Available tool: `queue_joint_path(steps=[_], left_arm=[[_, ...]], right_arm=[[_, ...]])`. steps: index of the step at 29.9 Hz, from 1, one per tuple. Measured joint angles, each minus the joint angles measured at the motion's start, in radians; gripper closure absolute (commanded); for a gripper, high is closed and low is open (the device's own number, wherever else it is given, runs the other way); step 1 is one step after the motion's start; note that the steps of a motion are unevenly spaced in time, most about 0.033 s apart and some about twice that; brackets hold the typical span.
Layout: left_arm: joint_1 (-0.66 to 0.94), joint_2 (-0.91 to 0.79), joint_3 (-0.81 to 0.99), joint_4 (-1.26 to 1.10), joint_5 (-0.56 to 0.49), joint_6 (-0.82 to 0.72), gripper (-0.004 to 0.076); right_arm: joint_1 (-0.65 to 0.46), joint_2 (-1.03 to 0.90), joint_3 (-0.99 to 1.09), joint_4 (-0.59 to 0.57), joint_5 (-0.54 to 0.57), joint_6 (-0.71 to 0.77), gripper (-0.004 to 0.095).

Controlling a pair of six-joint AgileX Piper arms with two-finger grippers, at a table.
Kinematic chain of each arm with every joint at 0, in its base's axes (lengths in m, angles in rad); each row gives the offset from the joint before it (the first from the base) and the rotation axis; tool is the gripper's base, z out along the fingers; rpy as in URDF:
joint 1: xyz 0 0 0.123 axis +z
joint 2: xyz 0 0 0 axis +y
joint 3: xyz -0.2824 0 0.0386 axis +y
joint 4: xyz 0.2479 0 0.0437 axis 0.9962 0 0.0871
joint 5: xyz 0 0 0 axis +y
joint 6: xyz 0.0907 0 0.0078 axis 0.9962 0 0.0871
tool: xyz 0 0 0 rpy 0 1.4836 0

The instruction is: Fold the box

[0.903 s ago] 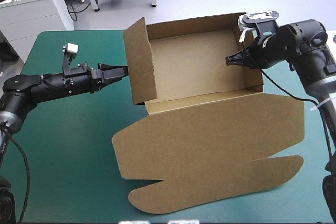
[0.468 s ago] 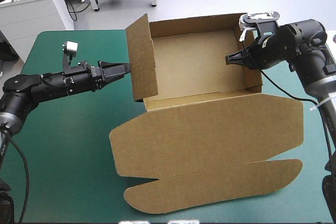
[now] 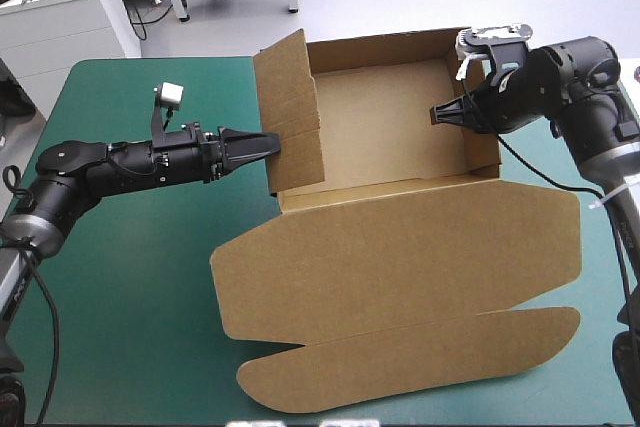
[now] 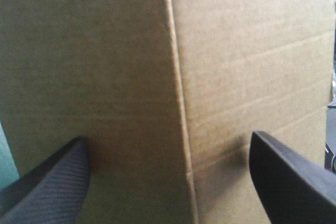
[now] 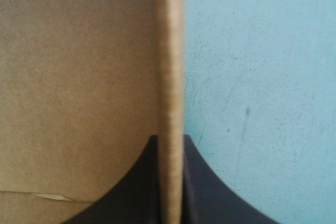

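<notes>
Now my left hand (image 3: pixel 270 143), fingers spread, has pushed the left wall (image 3: pixel 292 107) inward since just before, standing it nearer upright. My right hand (image 3: pixel 440 113) stays pinched on the right wall (image 3: pixel 482 152). The box (image 3: pixel 400 247) sits mid-tabletop (image 3: pixel 130 277), lid flat toward me. I judge tucking comes next.

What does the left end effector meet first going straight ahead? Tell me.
The box: its raised left wall stands directly ahead of the open left end effector, apparently very close, though contact is unclear.
</notes>
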Motion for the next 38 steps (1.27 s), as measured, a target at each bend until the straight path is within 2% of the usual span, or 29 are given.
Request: queue_joint_path(steps=[4,9,15,27,33,38], left_arm=[[0.000,0.000,0.000,0.000,-0.001,0.002,0.0190],[0.000,0.000,-0.027,0.101,-0.003,-0.004,0.0273],[0.001,-0.039,-0.122,0.322,-0.043,-0.128,0.0272],[-0.152,-0.133,-0.156,0.835,-0.252,-0.584,0.0272],[-0.220,-0.130,-0.156,0.952,-0.345,-0.707,0.0265],[-0.222,-0.130,-0.156,0.975,-0.382,-0.742,0.0258]], right_arm=[[0.007,0.000,0.000,-0.002,0.014,0.002,0.0924],[0.074,0.000,0.000,-0.057,0.016,0.028,0.0924],[0.162,0.000,0.000,-0.143,-0.020,0.107,0.0924],[0.210,0.000,0.000,-0.190,-0.034,0.166,0.0924],[0.272,0.000,0.000,-0.220,-0.042,0.212,0.0924],[0.313,0.000,0.000,-0.255,-0.046,0.245,0.0924]])
